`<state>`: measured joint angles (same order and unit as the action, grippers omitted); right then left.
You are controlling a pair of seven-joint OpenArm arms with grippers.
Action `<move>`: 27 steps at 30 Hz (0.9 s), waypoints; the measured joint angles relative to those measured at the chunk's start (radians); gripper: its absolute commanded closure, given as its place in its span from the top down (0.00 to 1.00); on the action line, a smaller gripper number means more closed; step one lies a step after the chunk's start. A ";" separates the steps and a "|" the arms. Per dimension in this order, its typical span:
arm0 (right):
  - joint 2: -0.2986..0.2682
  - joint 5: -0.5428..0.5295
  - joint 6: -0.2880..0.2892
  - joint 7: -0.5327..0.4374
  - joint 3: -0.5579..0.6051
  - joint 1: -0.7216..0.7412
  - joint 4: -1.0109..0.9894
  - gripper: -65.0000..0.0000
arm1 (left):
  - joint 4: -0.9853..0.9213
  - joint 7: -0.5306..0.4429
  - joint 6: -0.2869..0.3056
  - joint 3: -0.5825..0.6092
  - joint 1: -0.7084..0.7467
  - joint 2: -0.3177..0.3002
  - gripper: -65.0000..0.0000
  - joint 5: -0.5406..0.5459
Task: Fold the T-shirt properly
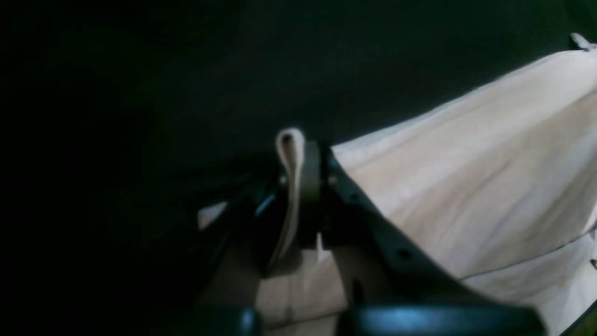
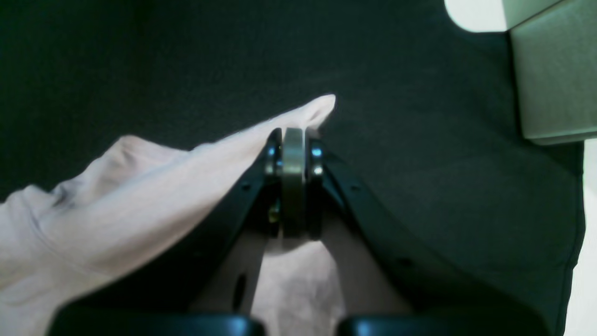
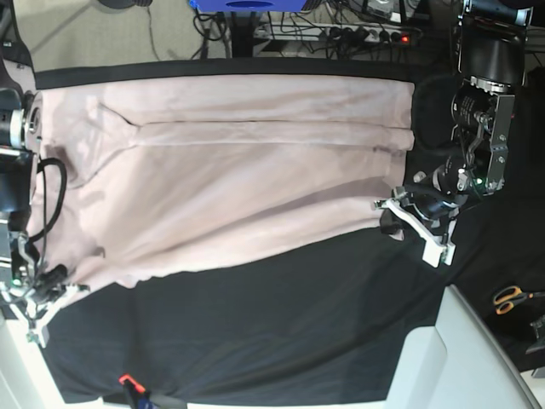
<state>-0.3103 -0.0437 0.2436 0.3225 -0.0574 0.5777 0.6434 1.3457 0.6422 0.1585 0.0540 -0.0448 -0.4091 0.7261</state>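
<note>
- In the left wrist view, the left gripper [image 1: 303, 182] has its jaws pressed together on a fold of the T-shirt [image 1: 466, 186]; a small loop of pale pink cloth stands up just above the fingertips.
- From that pinch the fabric runs away to the right as a broad, smooth sheet with soft creases, and a seam line crosses its lower right part.
- In the right wrist view, the right gripper [image 2: 294, 154] is likewise clamped on an edge of the T-shirt [image 2: 140, 200], with a pointed tip of cloth poking out past the fingertips.
- To the left of that grip the shirt bunches into rounded wrinkles.
- Under both grippers lies the black cloth [image 2: 419, 163], dark and matte.
- A pale grey box-like object [image 2: 555, 70] sits at the upper right of the right wrist view, past the cloth's edge; whether it holds anything cannot be told.
- In the base view, the T-shirt [image 3: 230, 187] lies spread over the far part of the black cloth [image 3: 255, 332], plain pale pink with no print.
- Its near edge slants, held at one end by the right gripper [image 3: 51, 294] on the view's left and at the other by the left gripper [image 3: 400, 209] on the view's right.
- Long creases run across its far portion.
- A pair of orange-handled scissors [image 3: 511, 298] lies off to the right, well apart from the shirt.
</note>
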 measured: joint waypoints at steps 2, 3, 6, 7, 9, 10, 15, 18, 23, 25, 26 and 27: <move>-0.002 -0.001 -0.001 -0.001 0.000 -0.013 0.003 0.00 | 0.000 0.002 0.000 0.002 0.001 -0.008 0.00 0.000; -0.002 0.000 -0.001 0.000 0.000 -0.023 0.011 0.00 | 0.000 0.002 0.000 0.002 0.000 -0.011 0.00 -0.001; 0.000 0.000 0.000 0.006 0.001 -0.046 0.042 0.00 | 0.000 0.002 0.000 0.000 0.001 -0.012 0.00 0.000; 0.000 0.000 -0.001 0.010 0.001 -0.051 0.054 0.00 | 0.000 0.002 0.000 0.000 0.001 -0.011 0.00 0.000; -0.002 0.000 0.000 0.016 0.001 -0.069 0.096 0.00 | 0.001 0.002 0.000 0.000 0.000 -0.012 0.00 0.000; -0.003 0.001 -0.001 0.043 0.001 -0.081 0.124 0.00 | 0.006 0.002 0.000 0.000 0.001 -0.012 0.00 -0.001; -0.005 0.001 -0.001 0.166 0.001 -0.160 0.287 0.00 | 0.090 0.005 0.002 0.002 0.023 -0.011 0.00 0.000; -0.005 0.001 -0.001 0.254 0.001 -0.197 0.362 0.00 | 0.105 0.005 0.002 0.007 0.034 -0.013 0.00 -0.002; -0.002 0.001 -0.001 0.323 0.000 -0.293 0.471 0.00 | 0.105 0.012 0.000 0.012 0.082 -0.013 0.00 -0.003; -0.002 0.001 -0.001 0.350 -0.001 -0.323 0.499 0.00 | 0.106 0.007 0.001 0.013 0.097 -0.013 0.00 -0.009; -0.001 -0.001 -0.001 0.356 -0.002 -0.335 0.509 0.00 | 0.111 0.006 0.003 0.013 0.107 -0.018 0.00 -0.024; -0.001 0.000 -0.001 0.356 -0.002 -0.346 0.520 0.00 | 0.121 0.006 0.003 0.013 0.119 -0.021 0.00 -0.056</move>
<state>-0.3111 -0.0441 0.2428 0.6781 -0.0589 0.2317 1.1629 1.4670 0.6479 0.1612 0.0666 0.0746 -0.4305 0.6701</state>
